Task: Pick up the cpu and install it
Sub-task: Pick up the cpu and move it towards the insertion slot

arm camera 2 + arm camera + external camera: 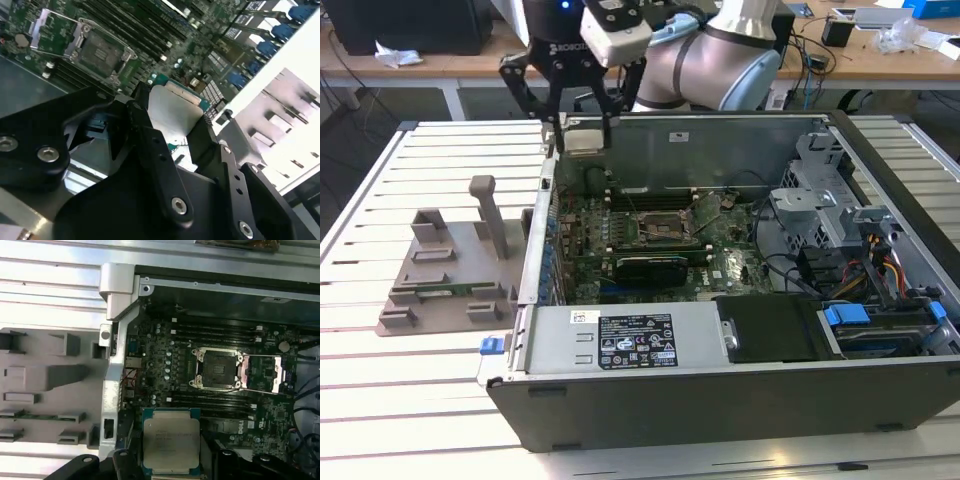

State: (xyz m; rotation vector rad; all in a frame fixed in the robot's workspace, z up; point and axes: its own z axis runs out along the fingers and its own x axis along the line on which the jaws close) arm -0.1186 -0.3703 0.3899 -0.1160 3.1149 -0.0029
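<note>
The cpu [582, 139], a flat square chip with a silvery top, hangs above the far corner of the open computer case [720, 400], on the exterior view's left. My gripper [582, 128] is shut on it, its black fingers [142, 122] pressing two opposite edges. Both wrist views show the cpu [175, 110] [171, 440] held level between the fingers [122, 462], over the motherboard. The cpu socket [665, 228] [217, 370] [100, 50] lies empty in the middle of the board, with its metal retention frame [262, 375] swung open beside it.
A grey parts fixture [445, 275] with a green memory stick [440, 291] sits on the slatted table at the exterior view's left. Inside the case are a black card [650, 265], a power supply [630, 340] at the front and drive bays with cables [860, 260].
</note>
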